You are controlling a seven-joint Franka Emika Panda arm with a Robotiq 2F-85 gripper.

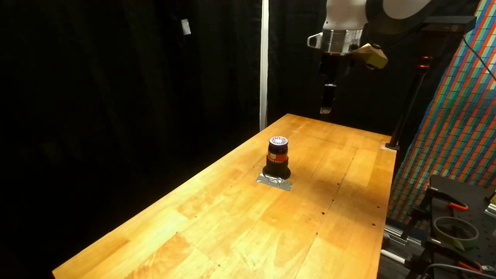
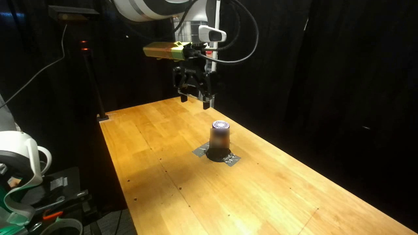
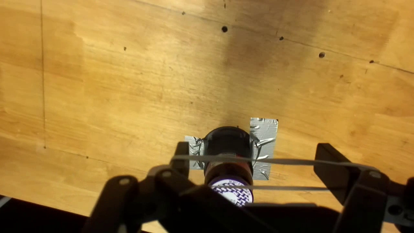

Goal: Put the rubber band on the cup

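- One hand above the desk, its two fingers apart.
- One band, stretched between the fingers; the wrist view plainly shows two strands.
- One cup, upright on the desk, lower than the hand.
- Two strips of tape at its base in the wrist view; a single strip in an exterior view.
- One orange label, sharp in an exterior view.

arm: white | collar: silver | hand: black, angular | cable: dark, looped | housing: yellow
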